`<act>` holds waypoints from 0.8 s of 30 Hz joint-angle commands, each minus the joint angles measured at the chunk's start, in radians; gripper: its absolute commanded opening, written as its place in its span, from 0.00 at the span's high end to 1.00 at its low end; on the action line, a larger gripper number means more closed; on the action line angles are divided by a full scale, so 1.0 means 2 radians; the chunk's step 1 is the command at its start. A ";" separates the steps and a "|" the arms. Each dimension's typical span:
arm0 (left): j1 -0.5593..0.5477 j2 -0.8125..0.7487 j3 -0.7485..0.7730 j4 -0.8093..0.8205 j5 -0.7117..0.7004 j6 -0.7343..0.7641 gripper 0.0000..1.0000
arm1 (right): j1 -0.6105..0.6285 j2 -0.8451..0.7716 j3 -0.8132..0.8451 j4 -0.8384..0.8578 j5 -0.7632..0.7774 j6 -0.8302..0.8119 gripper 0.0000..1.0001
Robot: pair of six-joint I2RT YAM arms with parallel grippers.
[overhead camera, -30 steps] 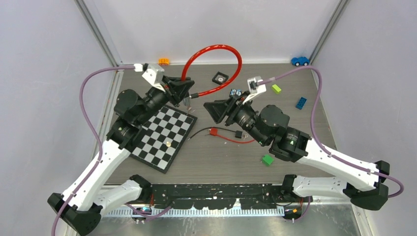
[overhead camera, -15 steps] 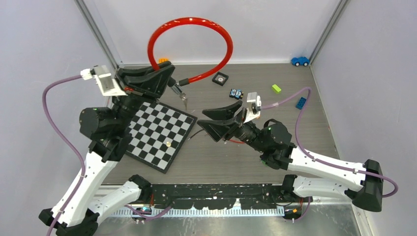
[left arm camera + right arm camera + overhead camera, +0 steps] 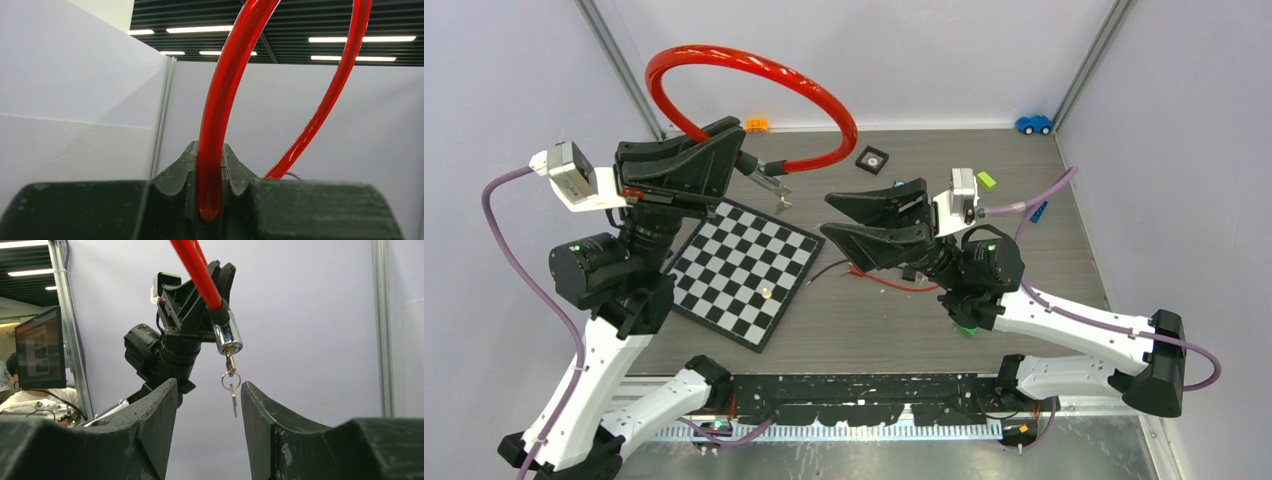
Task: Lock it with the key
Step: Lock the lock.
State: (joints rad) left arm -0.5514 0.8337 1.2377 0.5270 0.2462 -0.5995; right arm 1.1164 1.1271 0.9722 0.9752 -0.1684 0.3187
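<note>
Aloft, red cable lock (image 3: 221, 100) tight in left pincer (image 3: 210, 160), key (image 3: 230, 363) just ahead of open, empty right pincer (image 3: 209, 390).

Over the last second the left gripper (image 3: 729, 150) has risen and swung leftward, carrying the red cable lock (image 3: 754, 72) clamped between its jaws. The loop now arches high above those jaws. The right gripper (image 3: 826, 217) has lifted and turned, so the lock cylinder (image 3: 227, 337) and dangling key (image 3: 230, 364) now hang just ahead of the gap between its parted jaws.
</note>
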 commanded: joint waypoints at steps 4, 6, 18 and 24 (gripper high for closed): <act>0.001 -0.007 0.017 0.036 -0.006 -0.019 1.00 | 0.002 0.019 0.050 0.002 0.021 -0.024 0.46; 0.001 -0.007 0.017 0.035 -0.007 -0.022 1.00 | 0.001 0.025 0.059 -0.004 0.021 -0.029 0.47; 0.001 -0.004 0.015 0.037 -0.003 -0.035 1.00 | 0.000 0.062 0.087 -0.005 0.004 -0.021 0.50; 0.001 -0.005 0.012 0.036 -0.002 -0.037 1.00 | 0.000 0.078 0.097 0.005 -0.004 -0.009 0.52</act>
State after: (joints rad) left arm -0.5514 0.8291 1.2377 0.5274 0.2512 -0.6521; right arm 1.1160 1.2743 1.1084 0.9318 -0.1539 0.2844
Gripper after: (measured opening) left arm 0.153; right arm 0.485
